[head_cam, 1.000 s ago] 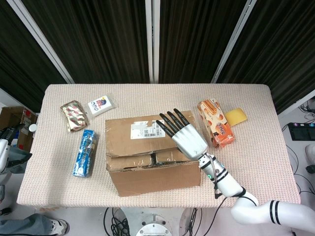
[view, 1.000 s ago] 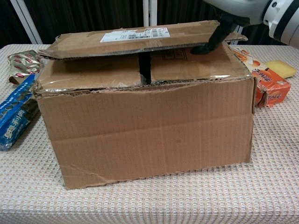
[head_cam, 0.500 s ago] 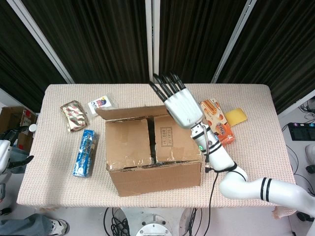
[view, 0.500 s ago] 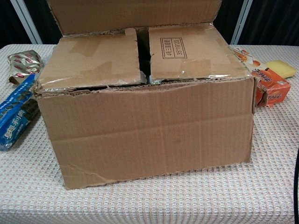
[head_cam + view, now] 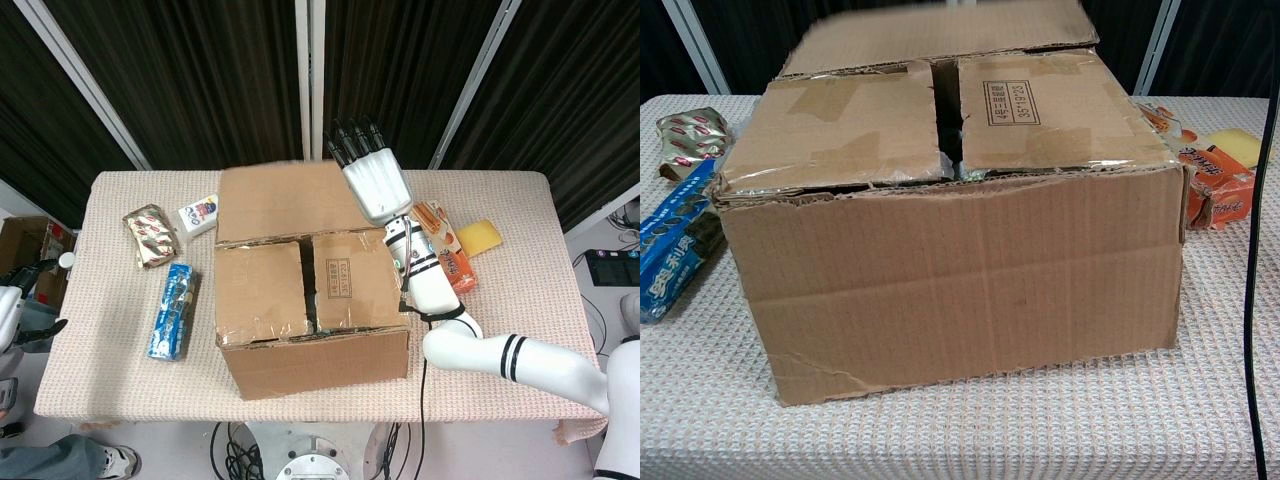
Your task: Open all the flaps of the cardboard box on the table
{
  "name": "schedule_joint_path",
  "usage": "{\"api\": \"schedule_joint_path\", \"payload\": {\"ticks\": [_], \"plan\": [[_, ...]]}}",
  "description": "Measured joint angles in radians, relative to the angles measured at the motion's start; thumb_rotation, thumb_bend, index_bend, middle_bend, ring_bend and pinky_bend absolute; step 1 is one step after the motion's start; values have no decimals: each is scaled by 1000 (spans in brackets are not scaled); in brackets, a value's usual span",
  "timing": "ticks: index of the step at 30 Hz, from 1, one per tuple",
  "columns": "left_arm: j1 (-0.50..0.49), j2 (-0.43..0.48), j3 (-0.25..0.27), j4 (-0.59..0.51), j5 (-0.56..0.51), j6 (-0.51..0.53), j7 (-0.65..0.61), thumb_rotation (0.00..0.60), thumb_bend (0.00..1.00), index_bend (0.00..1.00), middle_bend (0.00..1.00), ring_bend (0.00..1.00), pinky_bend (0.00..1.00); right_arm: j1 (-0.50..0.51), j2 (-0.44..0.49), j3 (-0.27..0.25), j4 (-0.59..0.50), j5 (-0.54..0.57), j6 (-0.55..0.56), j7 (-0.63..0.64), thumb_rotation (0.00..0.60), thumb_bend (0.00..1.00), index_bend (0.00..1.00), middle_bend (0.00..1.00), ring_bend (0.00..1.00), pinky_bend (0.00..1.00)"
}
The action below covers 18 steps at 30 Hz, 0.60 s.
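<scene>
Now far flap (image 5: 285, 200) folded further back than before, right hand (image 5: 374, 182) raised beside it, fingers (image 5: 352, 139) straight, holding nothing.

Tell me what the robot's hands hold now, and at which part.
Nothing. The right hand is open beside the far flap; the left hand is open at the far left edge of the head view.

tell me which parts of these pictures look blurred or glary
Chest view: the far brown cardboard flap is motion-blurred; the clear tape edge on the inner flaps glints. Head view: the flap's far edge smears slightly; the right hand looks sharp.
</scene>
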Motion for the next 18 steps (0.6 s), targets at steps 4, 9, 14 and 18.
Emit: {"api": "schedule_joint_path", "payload": {"ticks": [4,9,14,18], "plan": [[0,0,1,-5,2,-1,6,599,158,155,212,192,297,-10,25,-8,-31,-50,-7,112,600,272,0,3,0,0],[-5,-4,4,-11,6,-12,14,600,159,155,212,192,297,-33,107,-18,-142,-145,-61,312,600,638,0,53,0,0],[-16,-2,10,-17,17,-34,6,599,158,156,211,192,297,-42,223,-42,-252,-227,-201,499,600,899,203,193,0,0],[-20,-4,11,-22,19,-38,9,599,159,155,211,192,297,-23,299,-80,-305,-255,-344,557,600,986,329,246,0,0]]}}
